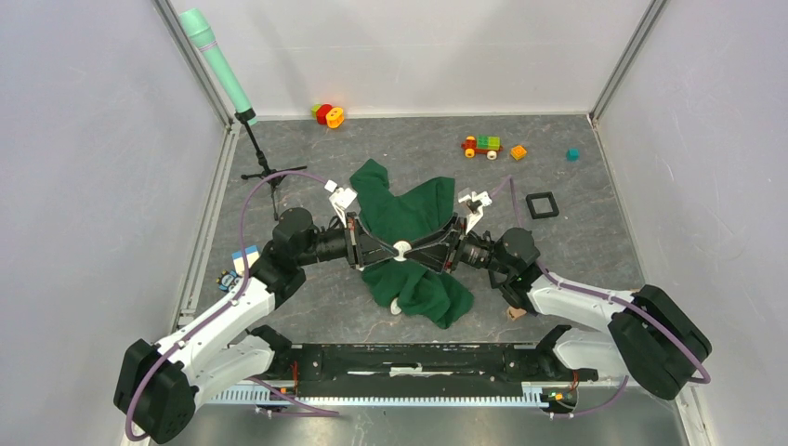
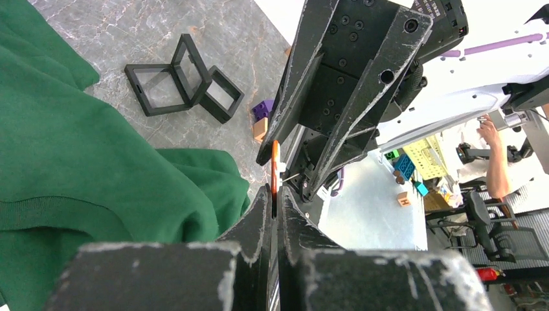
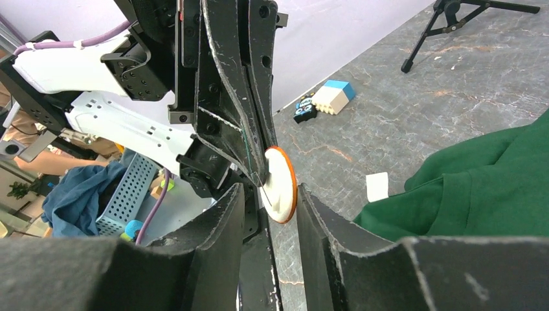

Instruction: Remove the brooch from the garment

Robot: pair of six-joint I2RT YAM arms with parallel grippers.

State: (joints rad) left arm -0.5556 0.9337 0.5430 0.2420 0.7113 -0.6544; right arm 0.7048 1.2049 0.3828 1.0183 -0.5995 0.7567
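Note:
The brooch is a small white disc with an orange rim, held in the air above the green garment at the table's middle. My left gripper comes in from the left and is shut on the disc's edge, which shows as a thin orange line between its fingers. My right gripper comes in from the right. Its jaws stand open on either side of the disc, with a gap on the left side. The garment also shows in the left wrist view and the right wrist view.
A black square frame lies right of the garment. A toy train, an orange block and a teal cube lie at the back right. A microphone stand is at the back left. Blocks lie by the left arm.

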